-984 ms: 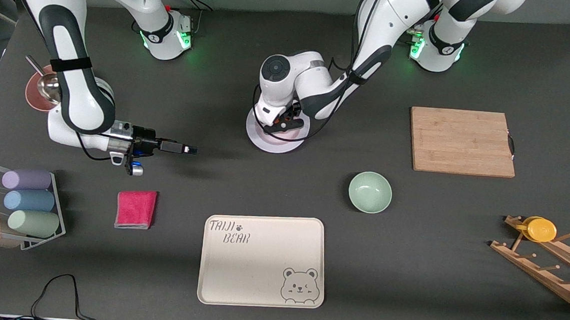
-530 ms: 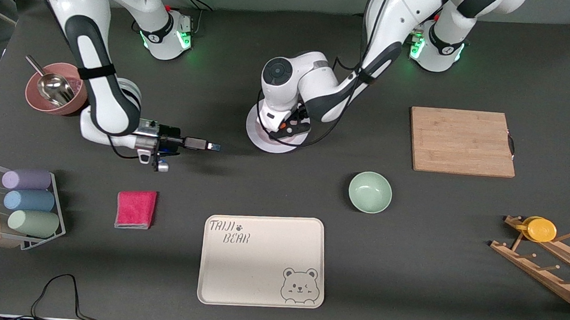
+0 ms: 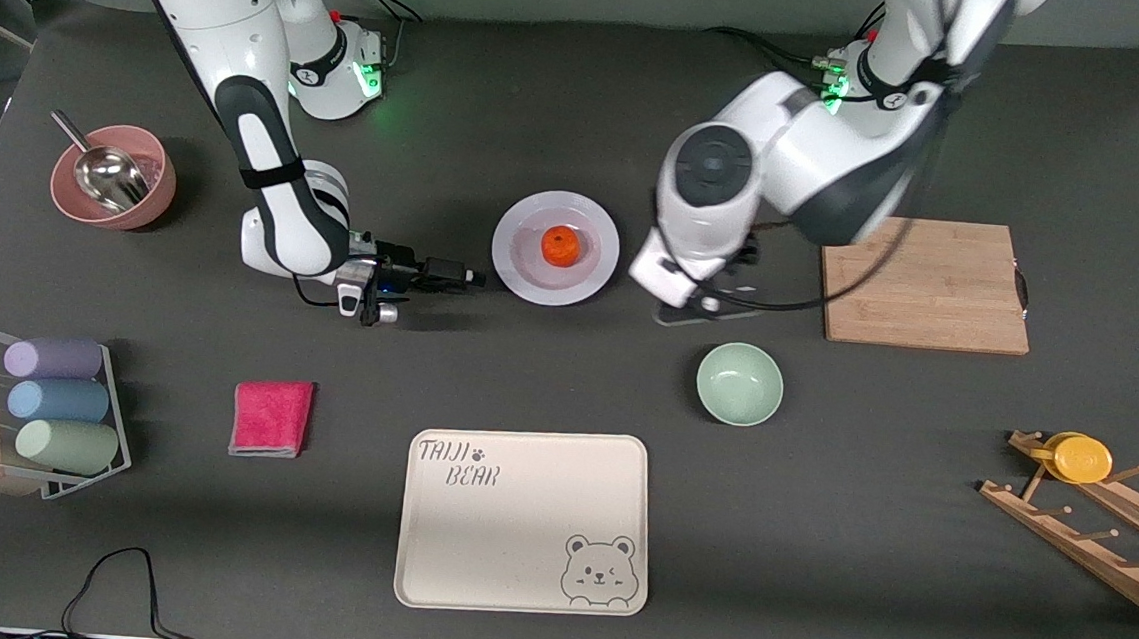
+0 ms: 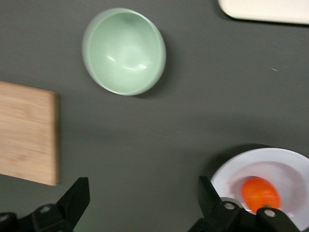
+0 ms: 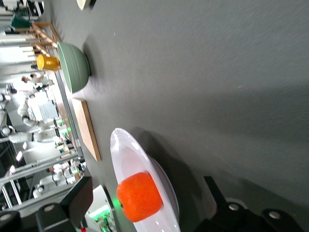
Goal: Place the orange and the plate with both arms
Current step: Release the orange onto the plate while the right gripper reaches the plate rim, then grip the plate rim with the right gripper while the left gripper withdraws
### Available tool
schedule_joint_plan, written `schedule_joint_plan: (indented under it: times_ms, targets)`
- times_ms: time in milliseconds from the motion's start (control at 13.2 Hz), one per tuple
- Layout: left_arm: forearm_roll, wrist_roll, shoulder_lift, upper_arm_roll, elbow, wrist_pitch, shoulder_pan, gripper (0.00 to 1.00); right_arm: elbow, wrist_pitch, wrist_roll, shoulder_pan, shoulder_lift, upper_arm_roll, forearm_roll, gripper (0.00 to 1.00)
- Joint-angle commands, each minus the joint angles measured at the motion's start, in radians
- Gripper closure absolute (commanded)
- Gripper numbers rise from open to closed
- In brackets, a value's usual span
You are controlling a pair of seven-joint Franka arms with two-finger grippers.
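Note:
The orange [image 3: 560, 247] lies in the well of the pale plate [image 3: 510, 260] in the middle of the table. My left gripper [image 3: 706, 307] hangs open and empty over the bare table between the plate and the cutting board. Its wrist view shows the orange [image 4: 260, 193] on the plate [image 4: 270, 157] off to one side of the left gripper [image 4: 143, 200]. My right gripper [image 3: 467, 276] is low and level, open, just off the plate's rim toward the right arm's end. In the right wrist view the orange [image 5: 139, 195] and plate [image 5: 126, 150] sit ahead of the right gripper [image 5: 145, 193].
A mint-green bowl [image 3: 739, 383] and a wooden cutting board [image 3: 923, 282] lie near the left gripper. The cream bear tray [image 3: 523, 520] is nearer the camera. A pink bowl with a scoop [image 3: 113, 177], a red cloth [image 3: 271, 417] and a cup rack [image 3: 47, 413] are at the right arm's end.
My left gripper opened, left the orange on the plate and swung up and away toward the cutting board. My right gripper came down through the air toward the plate's rim.

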Motion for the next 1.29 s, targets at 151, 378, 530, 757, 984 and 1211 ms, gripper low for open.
schedule_joint_plan:
  times_ms: [151, 378, 530, 757, 984, 1211]
  targets:
    - [-0.089, 0.366, -0.137, 0.280, -0.037, -0.124, -0.008, 0.00, -0.022, 0.004, -0.152, 0.072, 0.020, -0.007, 0.098, 0.00]
    - [-0.074, 0.540, -0.193, 0.441, -0.028, -0.172, 0.003, 0.00, -0.022, -0.003, -0.152, 0.090, 0.023, -0.005, 0.102, 0.00]
    - [-0.061, 0.626, -0.212, 0.450, -0.013, -0.195, 0.105, 0.00, -0.022, -0.003, -0.158, 0.098, 0.032, -0.004, 0.102, 0.00]
    - [-0.028, 0.729, -0.233, 0.324, -0.002, -0.205, 0.302, 0.00, -0.024, -0.003, -0.162, 0.119, 0.036, -0.004, 0.102, 0.01]
    - [0.034, 0.726, -0.339, 0.322, -0.097, -0.186, 0.304, 0.00, -0.025, -0.003, -0.162, 0.119, 0.036, -0.004, 0.102, 0.55]
    - [0.060, 0.726, -0.353, 0.330, -0.090, -0.185, 0.308, 0.00, -0.025, -0.003, -0.162, 0.118, 0.036, -0.005, 0.101, 1.00]
